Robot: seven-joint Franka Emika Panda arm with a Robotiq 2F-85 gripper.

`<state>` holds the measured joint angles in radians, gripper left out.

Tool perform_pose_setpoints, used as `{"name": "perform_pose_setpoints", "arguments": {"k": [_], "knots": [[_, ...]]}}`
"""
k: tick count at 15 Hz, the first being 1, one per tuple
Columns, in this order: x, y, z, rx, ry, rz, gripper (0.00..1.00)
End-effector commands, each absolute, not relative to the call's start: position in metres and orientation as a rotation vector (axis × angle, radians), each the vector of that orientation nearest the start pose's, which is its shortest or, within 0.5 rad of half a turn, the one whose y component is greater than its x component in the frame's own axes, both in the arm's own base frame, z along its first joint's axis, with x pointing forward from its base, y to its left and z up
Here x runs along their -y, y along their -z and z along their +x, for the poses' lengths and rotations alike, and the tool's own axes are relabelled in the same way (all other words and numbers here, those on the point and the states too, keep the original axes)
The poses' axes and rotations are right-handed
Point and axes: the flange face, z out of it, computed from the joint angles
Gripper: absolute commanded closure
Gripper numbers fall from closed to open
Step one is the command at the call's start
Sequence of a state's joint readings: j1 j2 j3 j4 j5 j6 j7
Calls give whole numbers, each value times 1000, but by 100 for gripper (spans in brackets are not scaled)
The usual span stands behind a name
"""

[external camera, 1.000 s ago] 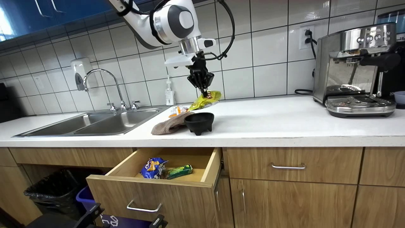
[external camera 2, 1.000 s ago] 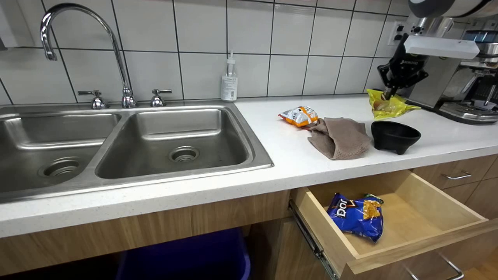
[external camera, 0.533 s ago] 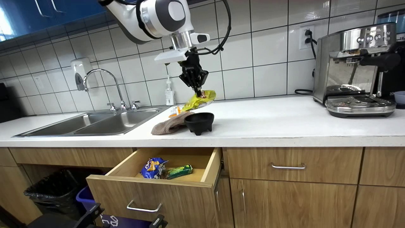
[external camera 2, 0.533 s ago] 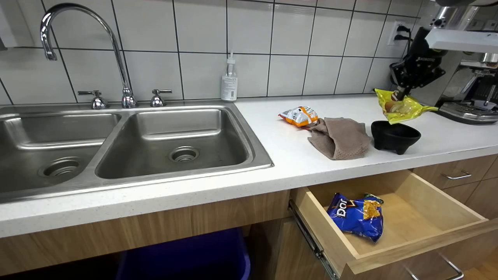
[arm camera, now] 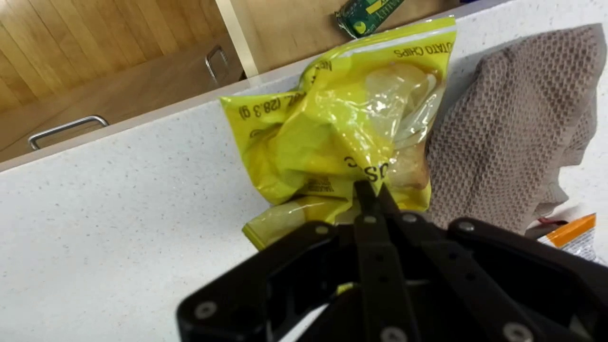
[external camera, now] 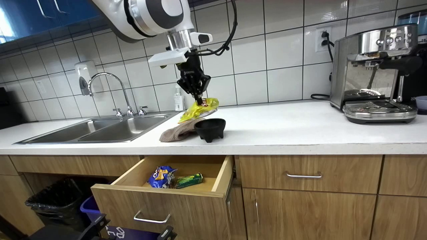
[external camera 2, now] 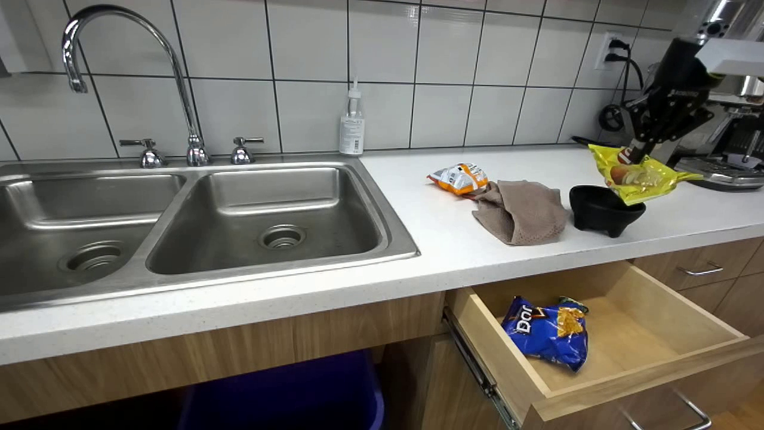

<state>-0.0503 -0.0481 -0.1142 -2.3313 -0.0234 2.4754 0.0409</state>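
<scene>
My gripper [external camera: 199,102] is shut on a crumpled yellow chip bag [external camera: 196,111], pinched near its middle. The fingertips [arm camera: 373,189] press into its film in the wrist view, and clear patches show through the bag [arm camera: 313,137]. In an exterior view the bag [external camera 2: 644,179] is raised above the counter and partly overlaps the black footed bowl [external camera 2: 600,210]. The bowl [external camera: 210,129] also shows below the bag and is hidden in the wrist view. A brown cloth [external camera 2: 522,212] lies beside the bowl; it also shows in the wrist view [arm camera: 513,123].
An open drawer [external camera 2: 632,340] below holds a blue chip bag [external camera 2: 549,331] and a green packet [external camera: 189,180]. An orange-and-white bag [external camera 2: 459,178] lies behind the cloth. A double sink [external camera 2: 400,248], a pump bottle [external camera 2: 352,131] and a coffee machine [external camera: 377,76] stand along the counter.
My gripper has carried the yellow bag off the counter and toward the front edge, over the bowl and cloth area. The drawer and other objects have not moved.
</scene>
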Motion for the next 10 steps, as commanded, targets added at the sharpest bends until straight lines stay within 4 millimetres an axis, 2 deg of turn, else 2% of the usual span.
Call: {"name": "perform_pose_setpoints", "arguments": {"k": [1,7,10], "knots": [[78,-385,481,-194,287,-3151,100],[71,-380,453,-105,224,-3153,100],[68,-370,442,-105,215,-3151,100]]}}
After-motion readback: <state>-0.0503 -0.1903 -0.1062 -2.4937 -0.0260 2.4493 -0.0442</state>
